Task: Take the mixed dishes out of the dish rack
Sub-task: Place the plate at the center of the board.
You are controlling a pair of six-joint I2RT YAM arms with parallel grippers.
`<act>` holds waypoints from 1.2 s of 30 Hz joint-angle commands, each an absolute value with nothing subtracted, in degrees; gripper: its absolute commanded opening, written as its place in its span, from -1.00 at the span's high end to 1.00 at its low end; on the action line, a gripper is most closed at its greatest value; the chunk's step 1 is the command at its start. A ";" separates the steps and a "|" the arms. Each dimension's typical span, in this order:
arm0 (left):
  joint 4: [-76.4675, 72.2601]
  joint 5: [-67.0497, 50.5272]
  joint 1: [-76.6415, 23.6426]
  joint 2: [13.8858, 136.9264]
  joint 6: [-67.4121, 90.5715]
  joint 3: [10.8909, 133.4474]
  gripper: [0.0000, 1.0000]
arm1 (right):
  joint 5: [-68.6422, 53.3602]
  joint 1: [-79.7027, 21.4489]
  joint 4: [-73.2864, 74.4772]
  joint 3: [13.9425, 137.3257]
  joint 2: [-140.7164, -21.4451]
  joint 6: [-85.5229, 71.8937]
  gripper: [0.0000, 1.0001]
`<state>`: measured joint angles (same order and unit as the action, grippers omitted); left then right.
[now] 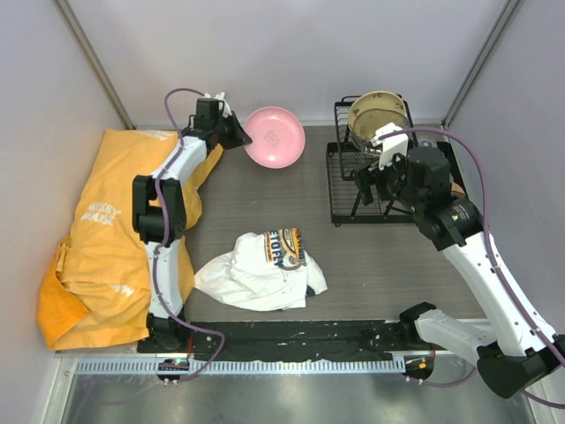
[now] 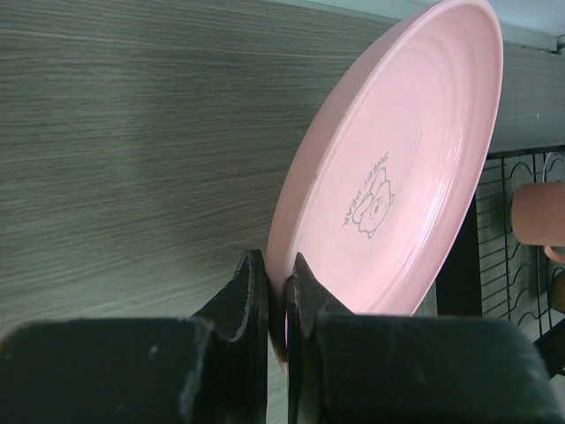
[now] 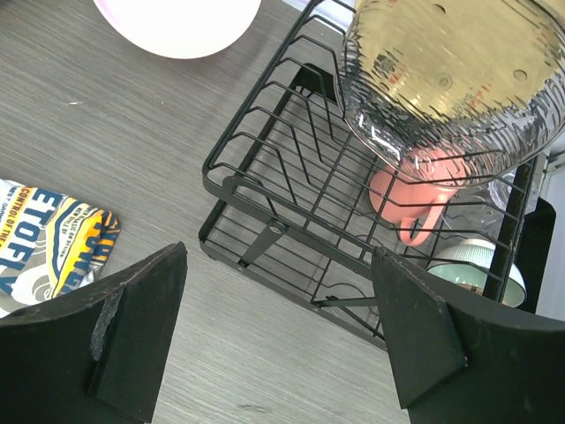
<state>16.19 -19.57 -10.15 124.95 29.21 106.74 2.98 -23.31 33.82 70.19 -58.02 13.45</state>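
My left gripper (image 1: 233, 134) is shut on the rim of the big pink plate (image 1: 274, 137) near the back wall, left of the dish rack (image 1: 346, 208). In the left wrist view the fingers (image 2: 250, 291) pinch the plate's (image 2: 397, 168) edge. My right gripper (image 1: 375, 183) hangs open and empty above the rack's front part. In the right wrist view (image 3: 278, 309) it is over the rack's (image 3: 265, 199) front left corner. In the rack stand a tan plate (image 1: 378, 113), seen behind ribbed clear glass (image 3: 450, 79), a pink mug (image 3: 410, 190) and a mint-green bowl (image 3: 477, 265).
A white printed T-shirt (image 1: 263, 261) lies crumpled on the table in front of the plate. A large yellow cloth (image 1: 101, 238) covers the left side. Walls close in the back and both sides.
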 commanded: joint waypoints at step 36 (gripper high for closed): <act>21.44 -26.19 -13.97 143.09 37.80 122.17 0.06 | 5.80 -20.57 28.65 65.21 -54.14 15.38 -0.80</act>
<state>22.13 -25.36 -14.22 145.36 38.63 122.72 4.91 -20.86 31.27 64.99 -55.75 14.87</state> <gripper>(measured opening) 0.434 0.896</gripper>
